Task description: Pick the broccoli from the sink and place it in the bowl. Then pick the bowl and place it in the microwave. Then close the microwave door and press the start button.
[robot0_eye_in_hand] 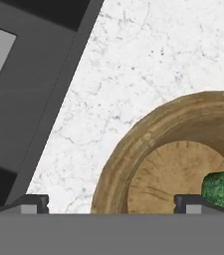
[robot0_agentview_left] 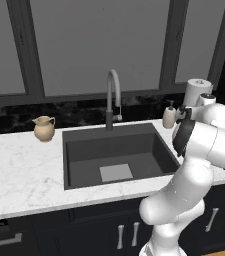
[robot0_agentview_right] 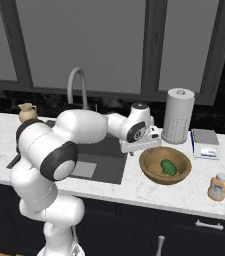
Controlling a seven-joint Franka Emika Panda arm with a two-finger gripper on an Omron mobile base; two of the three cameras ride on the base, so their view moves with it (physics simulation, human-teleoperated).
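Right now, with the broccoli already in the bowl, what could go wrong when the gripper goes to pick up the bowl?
1. The open gripper is above the bowl's far-left rim, so a shallow bite may slip off the thick wood.
2. The broccoli lies loose inside; tilting the bowl could roll it out.
3. The paper towel roll and the small bottle stand close by, and a wide swing might knock them.

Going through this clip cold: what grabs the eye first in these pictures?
The big white arm sweeping from the sink toward the wooden bowl, its open gripper at the bowl's far-left rim. Next, the bright green broccoli lying inside the bowl on the marble counter, right of the sink. Behind the bowl stands a tall paper towel roll.
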